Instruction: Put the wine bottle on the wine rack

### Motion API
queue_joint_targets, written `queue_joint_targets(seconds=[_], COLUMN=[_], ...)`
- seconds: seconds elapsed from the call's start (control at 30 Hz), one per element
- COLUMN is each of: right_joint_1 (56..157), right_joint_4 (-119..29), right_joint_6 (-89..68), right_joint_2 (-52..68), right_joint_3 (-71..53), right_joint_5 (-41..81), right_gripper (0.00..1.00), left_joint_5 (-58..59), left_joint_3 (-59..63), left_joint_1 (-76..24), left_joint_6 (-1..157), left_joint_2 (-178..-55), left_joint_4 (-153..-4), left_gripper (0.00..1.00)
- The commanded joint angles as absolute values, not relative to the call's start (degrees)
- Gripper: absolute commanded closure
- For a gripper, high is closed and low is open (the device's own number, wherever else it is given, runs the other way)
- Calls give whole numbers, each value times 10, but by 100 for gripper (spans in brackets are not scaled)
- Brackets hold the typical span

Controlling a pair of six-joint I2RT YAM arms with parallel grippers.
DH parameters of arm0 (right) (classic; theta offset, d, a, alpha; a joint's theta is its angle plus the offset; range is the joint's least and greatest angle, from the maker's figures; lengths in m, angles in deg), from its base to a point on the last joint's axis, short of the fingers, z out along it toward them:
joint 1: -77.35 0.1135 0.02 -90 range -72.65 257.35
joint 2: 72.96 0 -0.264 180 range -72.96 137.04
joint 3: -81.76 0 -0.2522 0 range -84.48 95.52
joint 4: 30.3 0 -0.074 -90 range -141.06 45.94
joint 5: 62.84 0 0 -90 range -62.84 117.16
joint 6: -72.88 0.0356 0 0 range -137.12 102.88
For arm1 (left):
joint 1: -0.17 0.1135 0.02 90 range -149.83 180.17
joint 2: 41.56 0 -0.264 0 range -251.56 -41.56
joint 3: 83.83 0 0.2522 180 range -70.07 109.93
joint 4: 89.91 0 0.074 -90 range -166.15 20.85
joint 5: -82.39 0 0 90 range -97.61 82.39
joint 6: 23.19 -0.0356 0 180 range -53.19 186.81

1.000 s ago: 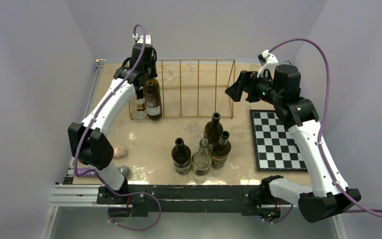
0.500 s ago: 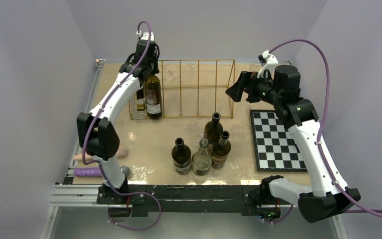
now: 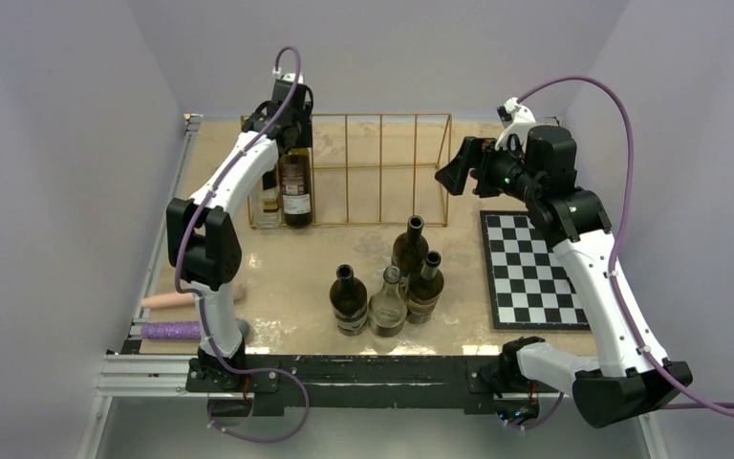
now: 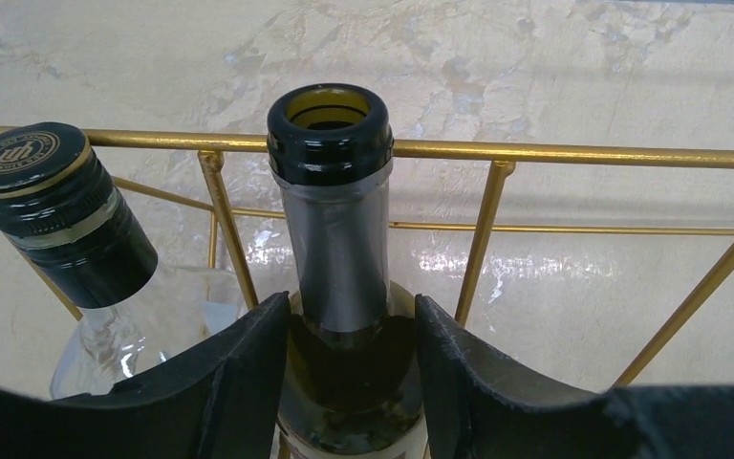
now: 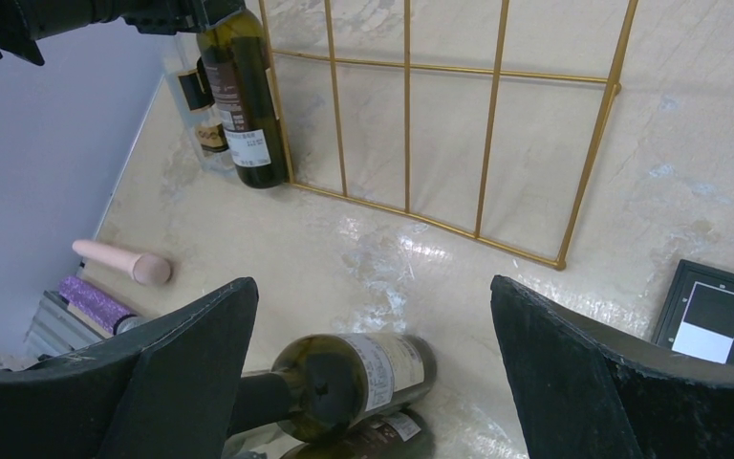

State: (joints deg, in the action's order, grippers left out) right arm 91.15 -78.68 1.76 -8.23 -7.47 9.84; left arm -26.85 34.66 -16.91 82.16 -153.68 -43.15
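Observation:
The gold wire wine rack (image 3: 380, 170) stands at the back of the table. A dark wine bottle (image 3: 295, 186) with a white label stands upright at the rack's left end, next to a clear bottle (image 3: 267, 201) with a black cap. My left gripper (image 3: 293, 142) is at the dark bottle's neck. In the left wrist view its jaws (image 4: 352, 306) stand apart on either side of the bottle (image 4: 334, 220), with gaps to the neck. My right gripper (image 3: 449, 177) hangs wide open and empty by the rack's right end, and the right wrist view (image 5: 371, 287) shows the same.
Several wine bottles (image 3: 387, 304) stand clustered at the table's middle front, below my right gripper (image 5: 363, 378). A chessboard (image 3: 535, 268) lies at the right. A pink rod (image 3: 186, 298) and a purple rod (image 3: 170, 330) lie at the front left.
My left arm's elbow has swung in towards the rack and its gripper has shifted slightly right and back. The dark bottle stays upright. The right arm has not moved.

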Motion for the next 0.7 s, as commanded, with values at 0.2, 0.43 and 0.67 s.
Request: queue_joint_targets(seconds=[0.2, 0.43, 0.67], right_joint_1=[907, 907, 907], right_joint_4=[-761, -766, -766], right_joint_6=[23, 19, 13], right_joint_2=[-90, -80, -60], right_joint_3=[-57, -29, 1], right_joint_5=[106, 94, 34], right_gripper=[3, 1, 1], left_joint_5=[-239, -125, 289], left_joint_3=[371, 346, 227], left_joint_1=[-161, -161, -161], left_joint_6=[813, 750, 641], left_joint_2=[-1468, -1384, -1229], left_joint_4=[-420, -402, -422], left_gripper=[29, 7, 4])
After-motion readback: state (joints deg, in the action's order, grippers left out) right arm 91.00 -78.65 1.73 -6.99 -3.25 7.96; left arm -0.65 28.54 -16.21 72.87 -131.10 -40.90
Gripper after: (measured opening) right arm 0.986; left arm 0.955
